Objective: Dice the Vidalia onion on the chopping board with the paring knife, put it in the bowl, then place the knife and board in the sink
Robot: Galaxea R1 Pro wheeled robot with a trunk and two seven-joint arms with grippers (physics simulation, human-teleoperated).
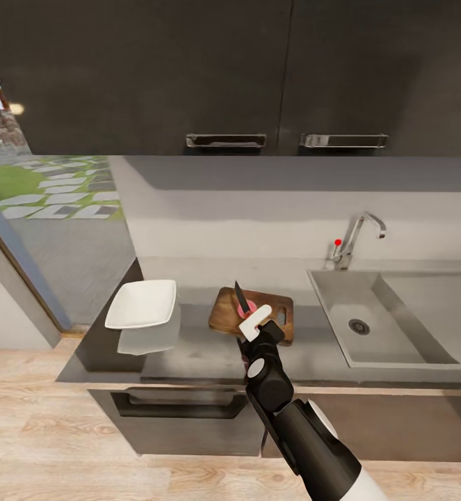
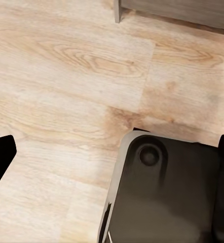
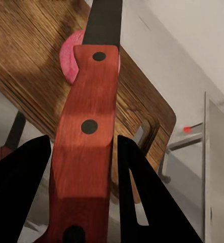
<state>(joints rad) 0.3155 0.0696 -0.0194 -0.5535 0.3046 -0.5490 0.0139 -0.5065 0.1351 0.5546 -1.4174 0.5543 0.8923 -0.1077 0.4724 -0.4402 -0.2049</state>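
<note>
The chopping board [image 1: 265, 316] lies on the grey countertop [image 1: 195, 351], between the bowl [image 1: 142, 304] and the sink [image 1: 397, 334]. On the board rests the pinkish Vidalia onion [image 1: 248, 307]. My right gripper [image 1: 253, 324] hovers over the board's near edge, shut on the paring knife [image 1: 240, 298], whose dark blade points up and away over the onion. In the right wrist view, the red handle [image 3: 84, 147] sits between both fingers [image 3: 21, 192], and the blade [image 3: 104, 23] crosses the onion [image 3: 71, 58] on the board [image 3: 31, 66]. My left gripper [image 2: 117, 147] is open above the wood floor.
An angular steel tap [image 1: 355, 240] with a red dot stands behind the sink's left corner. Dark wall cabinets [image 1: 223, 69] hang above the counter. The robot's dark base [image 2: 168, 197] is under the left gripper. A doorway to a garden opens at the left.
</note>
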